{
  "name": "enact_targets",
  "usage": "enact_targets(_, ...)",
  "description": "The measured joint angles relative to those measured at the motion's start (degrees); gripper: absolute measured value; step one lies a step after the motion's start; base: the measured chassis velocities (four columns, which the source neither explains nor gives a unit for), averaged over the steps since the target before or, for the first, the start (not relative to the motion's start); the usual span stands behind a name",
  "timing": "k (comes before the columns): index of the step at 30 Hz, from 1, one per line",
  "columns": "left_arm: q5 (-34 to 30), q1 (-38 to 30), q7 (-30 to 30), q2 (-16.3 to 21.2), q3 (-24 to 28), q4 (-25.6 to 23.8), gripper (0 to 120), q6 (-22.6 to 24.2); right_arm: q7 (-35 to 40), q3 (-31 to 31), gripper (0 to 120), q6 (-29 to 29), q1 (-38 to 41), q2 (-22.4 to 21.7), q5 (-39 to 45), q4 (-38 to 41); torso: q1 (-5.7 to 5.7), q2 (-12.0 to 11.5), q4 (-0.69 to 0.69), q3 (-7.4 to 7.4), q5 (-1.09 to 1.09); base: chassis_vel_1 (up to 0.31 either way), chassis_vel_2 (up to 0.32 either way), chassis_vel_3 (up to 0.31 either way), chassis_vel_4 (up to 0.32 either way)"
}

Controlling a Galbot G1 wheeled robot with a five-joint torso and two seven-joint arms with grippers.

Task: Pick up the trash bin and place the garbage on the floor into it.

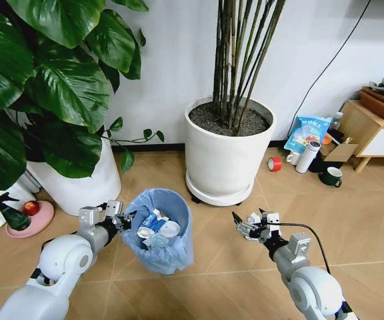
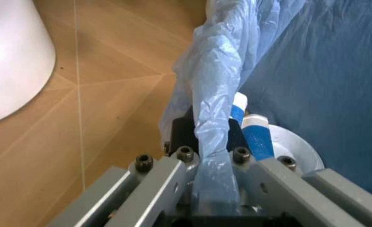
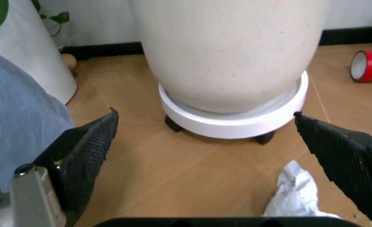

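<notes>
- My left gripper point(image 1: 120, 220) is clamped on the rim of the small round trash bin lined with a crinkly light blue plastic bag point(image 1: 159, 230), gripping at the bin's 9 o'clock in the head view.
- The left wrist view adds what the head view cannot: the bag's folded edge point(image 2: 214, 137) pinched between my closed fingers point(image 2: 173, 175), with a blue-white wrapper point(image 2: 257, 137) lying inside.
- My right gripper point(image 1: 253, 225) hovers open at the bin's 3 o'clock, well apart from it.
- The right wrist view shows a crumpled white tissue point(image 3: 296, 191) on the light brown herringbone wooden floor point(image 3: 192, 170) between my spread fingers point(image 3: 88, 151).
- Beyond it stands the large white plant pot on its white saucer point(image 3: 236, 120), with bare floor between; a red tape roll point(image 3: 369, 65) lies beside it.
</notes>
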Motion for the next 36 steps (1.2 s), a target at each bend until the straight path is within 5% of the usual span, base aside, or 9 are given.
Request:
enact_targets(15,0.12,0.03,0.06,-0.30,0.01,0.05,0,0.00,0.61,-0.03,100,0.31,1.19,-0.13,0.31,-3.77,0.00,0.00,-0.01,0.00,0.00,-0.060,-0.115,0.065,0.109)
enact_targets(36,0.47,-1.33,0.72,0.00,1.80,0.98,0,0.00,-0.33,-5.75,100,-1.70,20.35,-1.13,-1.44,-37.01,0.00,0.00,-0.02,0.01,0.00,-0.008,-0.006,0.005,0.008)
